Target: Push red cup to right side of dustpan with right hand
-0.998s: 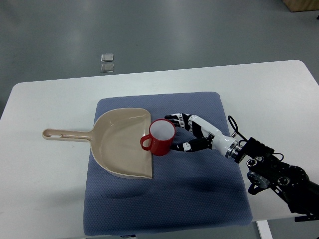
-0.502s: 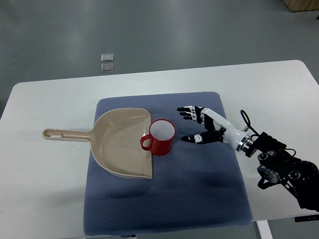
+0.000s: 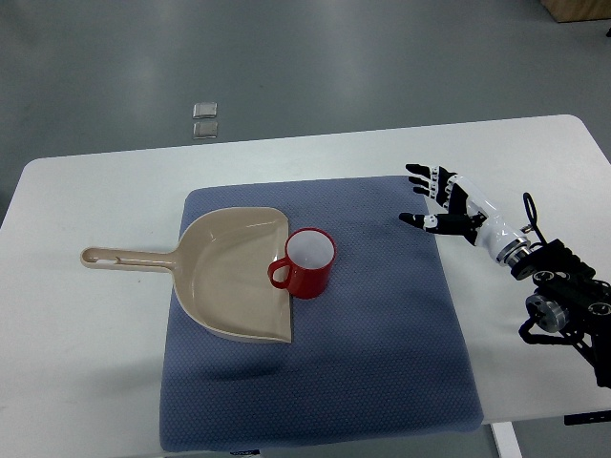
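The right hand (image 3: pixel 447 204) has its fingers (image 3: pixel 420 173) spread and empty, well apart from the red cup (image 3: pixel 307 262), which stands upright on the blue mat (image 3: pixel 382 343) touching the dustpan's (image 3: pixel 229 277) right edge.

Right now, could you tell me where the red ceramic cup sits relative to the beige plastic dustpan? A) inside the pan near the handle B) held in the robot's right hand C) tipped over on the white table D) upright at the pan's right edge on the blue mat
D: the red ceramic cup stands upright against the right edge of the beige plastic dustpan on the blue mat, while the right hand is open and apart from it.
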`<control>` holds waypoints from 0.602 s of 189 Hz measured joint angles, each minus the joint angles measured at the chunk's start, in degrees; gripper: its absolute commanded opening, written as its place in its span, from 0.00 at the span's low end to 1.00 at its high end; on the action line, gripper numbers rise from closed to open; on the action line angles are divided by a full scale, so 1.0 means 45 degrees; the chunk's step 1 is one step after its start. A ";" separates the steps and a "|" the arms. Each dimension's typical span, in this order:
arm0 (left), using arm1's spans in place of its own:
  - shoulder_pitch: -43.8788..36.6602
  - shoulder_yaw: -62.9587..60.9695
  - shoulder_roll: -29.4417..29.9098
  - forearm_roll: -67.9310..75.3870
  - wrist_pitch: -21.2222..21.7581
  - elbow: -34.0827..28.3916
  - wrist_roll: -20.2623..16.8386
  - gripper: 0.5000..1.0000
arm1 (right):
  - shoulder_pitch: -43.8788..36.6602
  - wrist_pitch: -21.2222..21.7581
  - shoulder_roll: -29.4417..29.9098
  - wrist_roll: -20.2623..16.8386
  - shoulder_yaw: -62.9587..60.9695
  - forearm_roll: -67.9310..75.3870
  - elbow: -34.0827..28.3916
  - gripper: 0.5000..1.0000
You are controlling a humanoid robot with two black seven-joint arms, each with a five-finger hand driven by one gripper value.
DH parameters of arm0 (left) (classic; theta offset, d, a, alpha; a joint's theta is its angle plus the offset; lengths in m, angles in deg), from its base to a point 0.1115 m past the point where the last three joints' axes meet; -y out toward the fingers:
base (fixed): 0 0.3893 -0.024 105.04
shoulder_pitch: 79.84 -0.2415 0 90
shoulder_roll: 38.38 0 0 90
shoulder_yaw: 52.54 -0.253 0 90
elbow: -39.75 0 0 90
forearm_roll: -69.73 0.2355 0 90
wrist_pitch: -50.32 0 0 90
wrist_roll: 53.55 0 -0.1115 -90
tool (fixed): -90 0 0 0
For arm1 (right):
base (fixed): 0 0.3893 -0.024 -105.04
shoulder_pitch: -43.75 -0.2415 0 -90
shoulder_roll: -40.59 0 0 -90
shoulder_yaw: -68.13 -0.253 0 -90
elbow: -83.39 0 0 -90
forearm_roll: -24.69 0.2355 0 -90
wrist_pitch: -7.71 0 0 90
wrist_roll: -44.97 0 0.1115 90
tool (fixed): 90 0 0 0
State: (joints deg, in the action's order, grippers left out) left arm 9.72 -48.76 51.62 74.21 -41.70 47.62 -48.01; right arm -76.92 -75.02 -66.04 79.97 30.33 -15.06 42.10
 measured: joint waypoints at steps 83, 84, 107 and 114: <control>0.0002 0.0000 0.0000 0.0000 0.0000 0.0000 0.0000 1.00 | 0.0191 -0.1177 -0.0322 0.0000 -0.0020 0.2405 -0.0037 0.82; 0.0001 0.0000 0.0000 0.0000 0.0000 0.0000 0.0000 1.00 | 0.0193 -0.1176 -0.0323 0.0000 -0.0020 0.2409 -0.0038 0.82; -0.0002 0.0000 0.0000 0.0000 0.0000 0.0000 0.0000 1.00 | 0.0208 -0.1186 -0.0336 0.0000 -0.0019 0.2442 -0.0068 0.82; -0.0004 0.0000 0.0000 0.0000 0.0000 0.0000 0.0000 1.00 | 0.0210 -0.1204 -0.0336 0.0000 -0.0017 0.2443 -0.0103 0.82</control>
State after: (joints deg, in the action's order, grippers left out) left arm 9.71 -48.76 51.62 74.21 -41.70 47.61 -48.01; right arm -75.97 -80.44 -67.55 79.97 30.25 -4.07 41.63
